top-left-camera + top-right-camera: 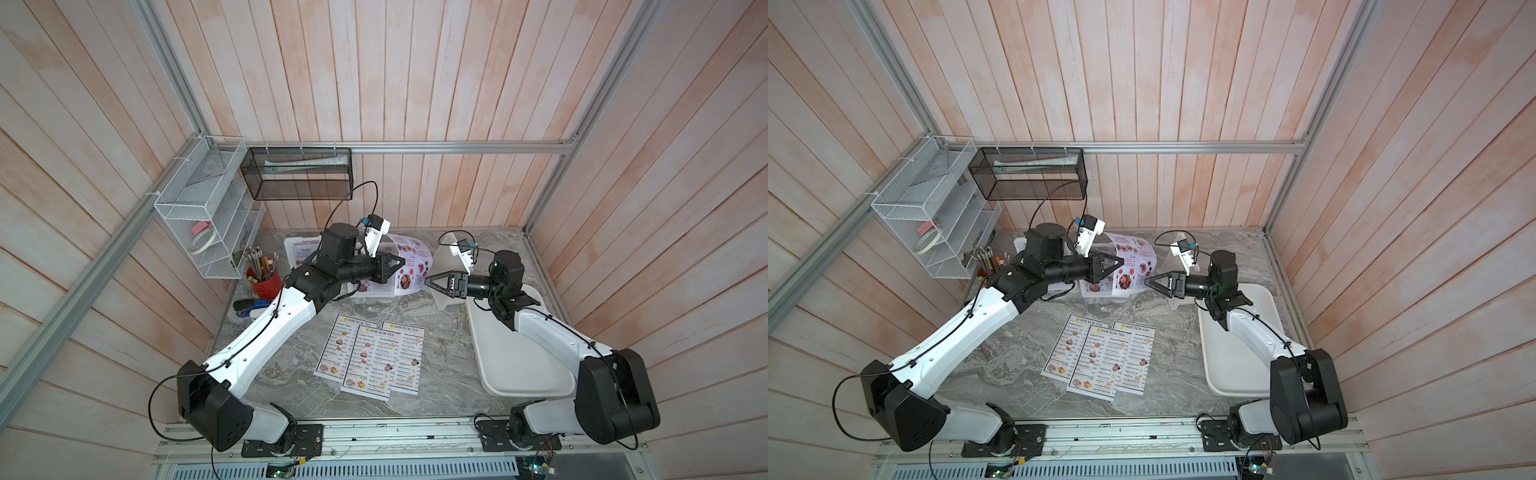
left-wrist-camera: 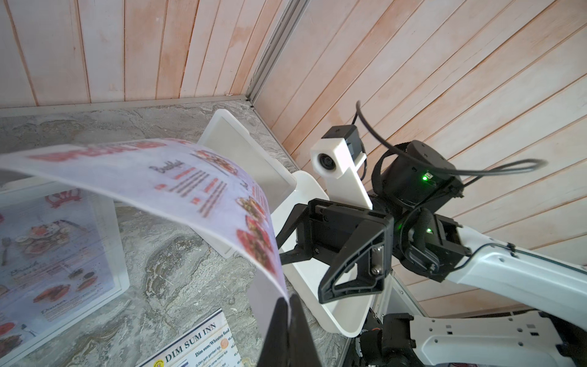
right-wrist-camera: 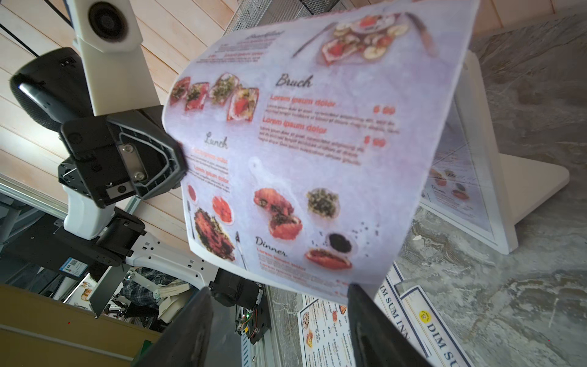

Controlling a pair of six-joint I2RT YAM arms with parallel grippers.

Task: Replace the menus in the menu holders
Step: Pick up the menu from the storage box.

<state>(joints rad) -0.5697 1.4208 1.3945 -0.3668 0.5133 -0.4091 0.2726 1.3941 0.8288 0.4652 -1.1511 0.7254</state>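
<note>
Grey marbled tabletop (image 1: 291, 374) carried the work. At the left gripper (image 1: 400, 263), the jaws were pressed together on one edge of a lilac menu (image 1: 412, 255), held curled in the air above a holder (image 2: 121, 254). At the right gripper (image 1: 428, 281), the jaws stood spread beside the free edge. Recommended: close the right jaws fully on paper before the left lets go, avoiding creases.

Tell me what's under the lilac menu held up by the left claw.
A white menu holder sits on the marble table, with another lilac menu inside. In both top views the held menu and left claw cover most of it.
</note>
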